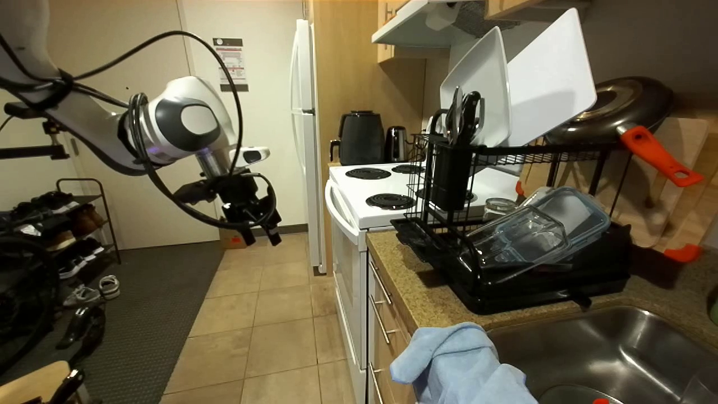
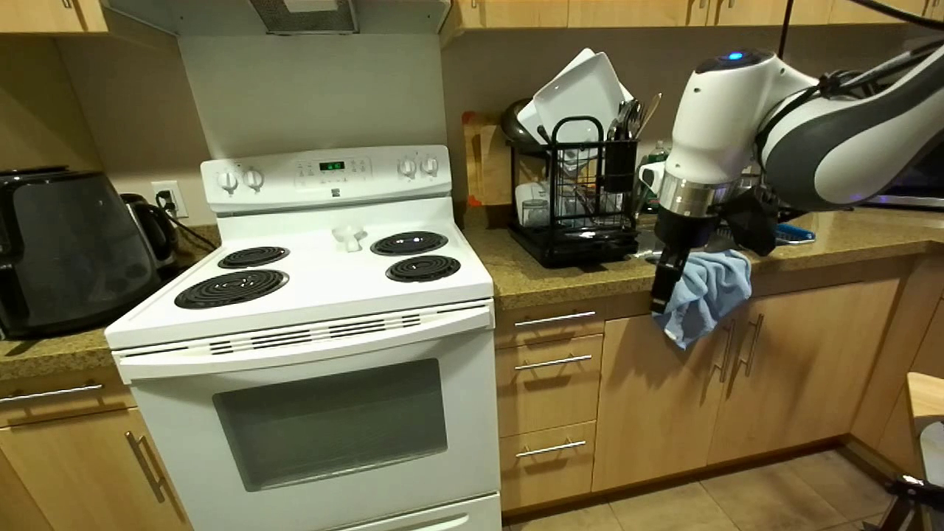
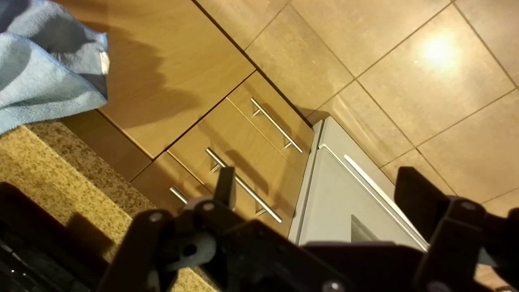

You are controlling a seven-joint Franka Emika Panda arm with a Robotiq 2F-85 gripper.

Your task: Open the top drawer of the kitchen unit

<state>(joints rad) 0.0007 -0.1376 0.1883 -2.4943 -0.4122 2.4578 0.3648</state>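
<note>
The top drawer [image 2: 547, 331] of the kitchen unit [image 2: 656, 398] is closed, with a light tan wood front and a metal bar handle [image 2: 554, 318]. It sits under the speckled countertop, beside the stove; its handle also shows in an exterior view [image 1: 380, 282]. In the wrist view the top drawer [image 3: 156, 174] is at lower left, partly hidden by a finger. My gripper [image 3: 318, 186] is open and empty, its fingers wide apart. In both exterior views the gripper [image 1: 261, 240] [image 2: 658, 301] hangs in the air, pointing down, in front of the unit and apart from the handles.
A blue cloth [image 2: 706, 295] hangs over the counter edge at the sink [image 1: 594, 348]. A black dish rack [image 1: 538, 280] with dishes stands on the counter. The white stove [image 2: 310, 413] is beside the drawers. Two lower drawers [image 2: 549, 387] [image 2: 549, 461] are closed.
</note>
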